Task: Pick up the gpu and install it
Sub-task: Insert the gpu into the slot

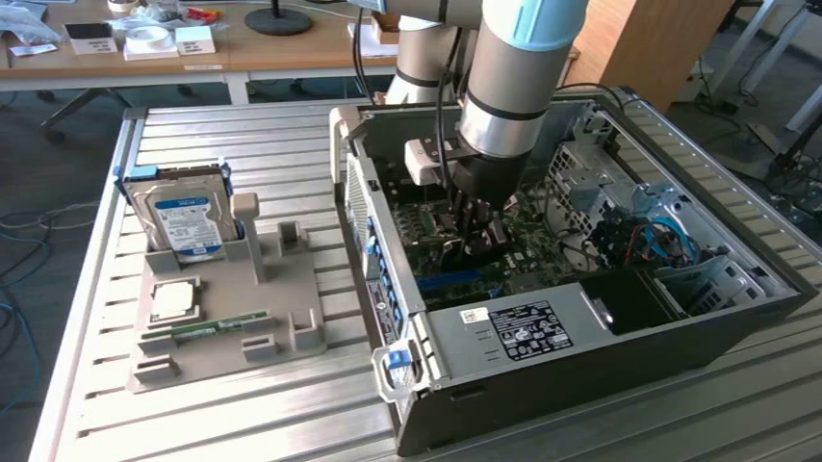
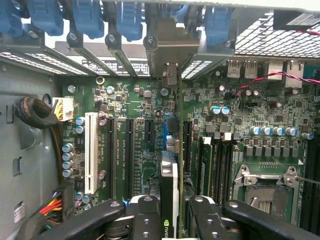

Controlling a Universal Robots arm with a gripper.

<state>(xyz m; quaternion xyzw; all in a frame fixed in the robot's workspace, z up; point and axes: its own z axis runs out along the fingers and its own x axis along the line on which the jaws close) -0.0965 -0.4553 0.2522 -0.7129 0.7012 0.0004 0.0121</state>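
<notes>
A grey robot arm (image 1: 514, 77) is seen reaching down into an open computer case (image 1: 719, 327) laid on its side on a slatted metal bench (image 1: 257, 135), right of centre in the exterior view. The gripper (image 1: 478, 231) is lowered deep inside the case, over the green motherboard (image 2: 130, 100). In the wrist view, the black fingers (image 2: 145, 217) are clamped on the gpu (image 2: 169, 175), one on each flat side, and the card is seen edge-on and upright, with a logo mark on its near edge. The card is lined up along the row of dark expansion slots, beside a long white slot (image 2: 91, 152), and its silver bracket (image 2: 169, 55) is set against the case's rear wall among the blue latches (image 2: 90, 17). Whether the card's lower edge is seated in a slot cannot be told. An empty CPU socket (image 2: 265, 192) is seen on the board a little apart from the card. At the exterior view's left, a grey holder tray (image 1: 212, 327) is placed on the bench, well apart from the gripper. A blue-labelled hard drive (image 1: 184, 217) is stood upright in it, a square processor chip (image 1: 173, 300) is laid flat, and a narrow green RAM stick (image 1: 221, 327) is rested nearby. A labelled power supply (image 1: 526, 332) is fitted at the case's near end.
</notes>
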